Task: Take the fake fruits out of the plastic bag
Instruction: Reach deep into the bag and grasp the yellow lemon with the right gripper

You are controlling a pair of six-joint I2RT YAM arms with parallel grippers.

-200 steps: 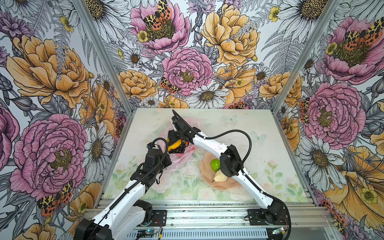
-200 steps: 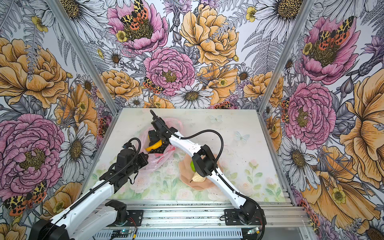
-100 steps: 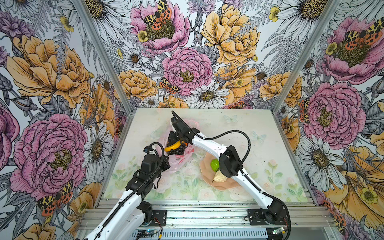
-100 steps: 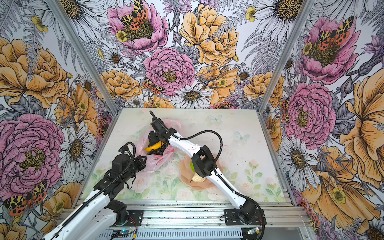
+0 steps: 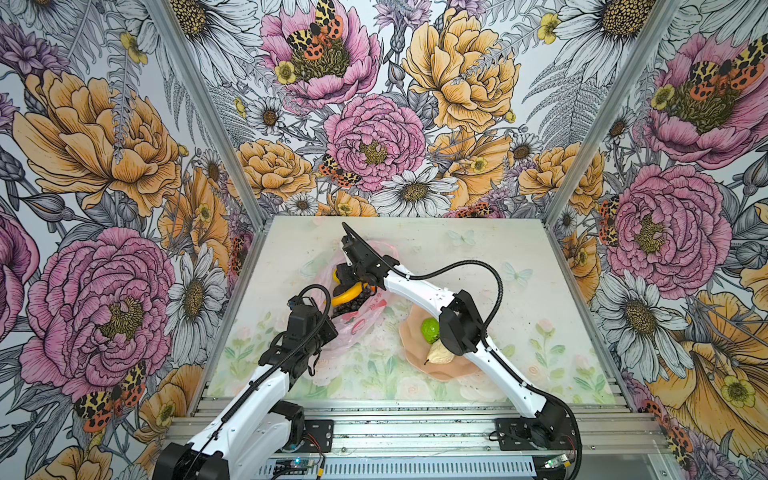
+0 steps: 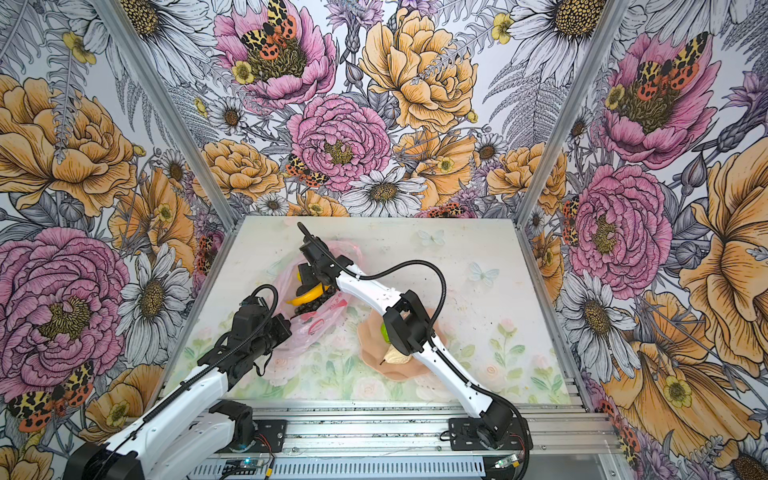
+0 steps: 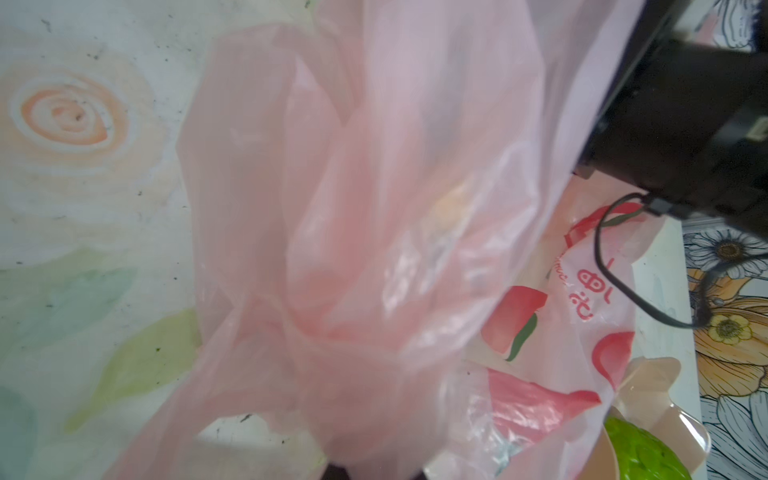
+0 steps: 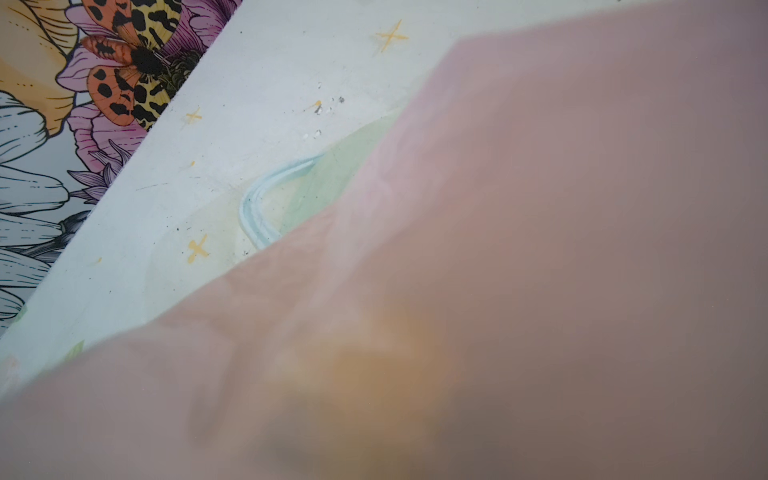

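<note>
two out on the plate, right arm working in the bag

the lime-green round fruit (image 5: 430, 330) and the cream pear (image 5: 441, 355) are lying on the peach plate (image 5: 409, 347), partly under the right arm's elbow, so i am counting those two as done. the plastic bag (image 5: 359, 328) is lying on the table (image 5: 478, 266) just left of the plate. the left gripper (image 5: 326, 332) is clamping shut on the bag's near edge, with the film bunching toward it in the left wrist view. the right gripper (image 5: 353, 286) is reaching in from the far side and sitting right over the yellow banana (image 5: 347, 296). pink film is covering the right wrist view, so i cannot tell how wide its jaws are standing or whether anything is held. the dark grape bunch (image 5: 353, 307) is lying against the banana. at least these two are waiting to come out, and an orange fruit and another yellow piece are showing beside the banana
</note>
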